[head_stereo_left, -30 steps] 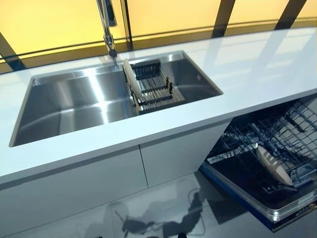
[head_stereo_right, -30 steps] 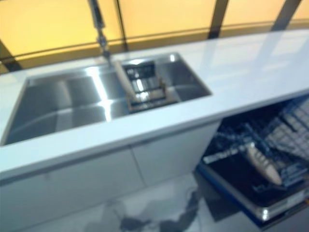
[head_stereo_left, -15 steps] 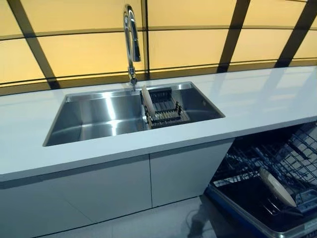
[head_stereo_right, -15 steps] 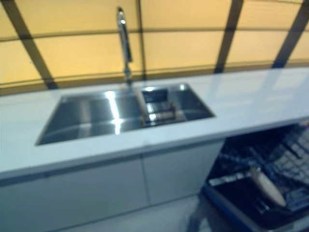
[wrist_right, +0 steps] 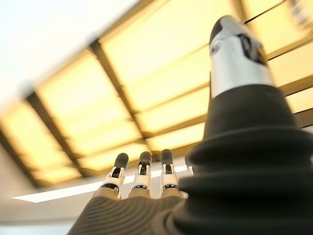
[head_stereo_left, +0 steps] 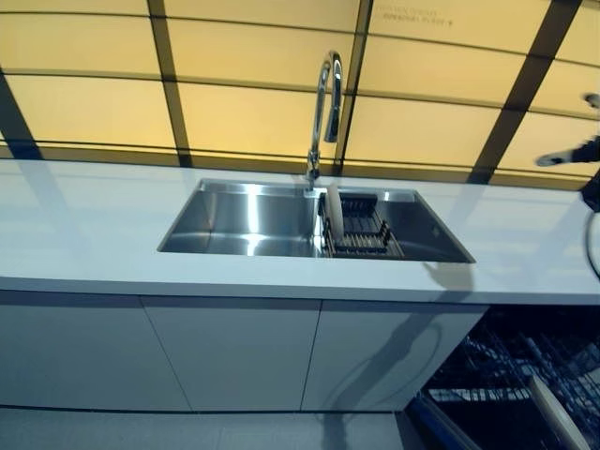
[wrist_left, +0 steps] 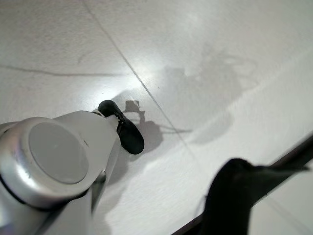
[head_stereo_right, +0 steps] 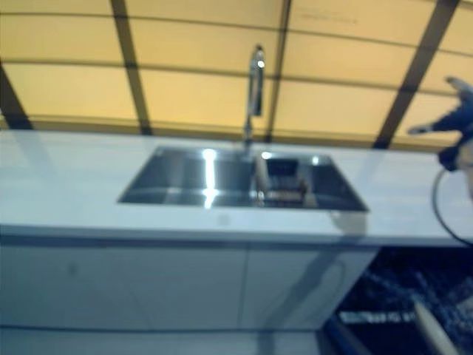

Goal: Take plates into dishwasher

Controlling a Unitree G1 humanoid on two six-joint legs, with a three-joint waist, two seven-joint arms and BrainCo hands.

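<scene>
Faucet (head_stereo_left: 324, 108) above steel sink (head_stereo_left: 239, 217)

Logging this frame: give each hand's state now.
Left hand: open, holding nothing, over the floor.
Right hand: open, fingers straight, holding nothing.

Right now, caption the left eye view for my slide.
White plate upright in dark wire rack inside stainless sink; open dishwasher lower right.

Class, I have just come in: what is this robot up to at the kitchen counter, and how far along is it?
Neither hand holds anything. The right hand is raised with straight fingers, empty. The left hand hangs over the floor. One plate stands in the rack in the sink; another plate already sits in the open dishwasher.
</scene>
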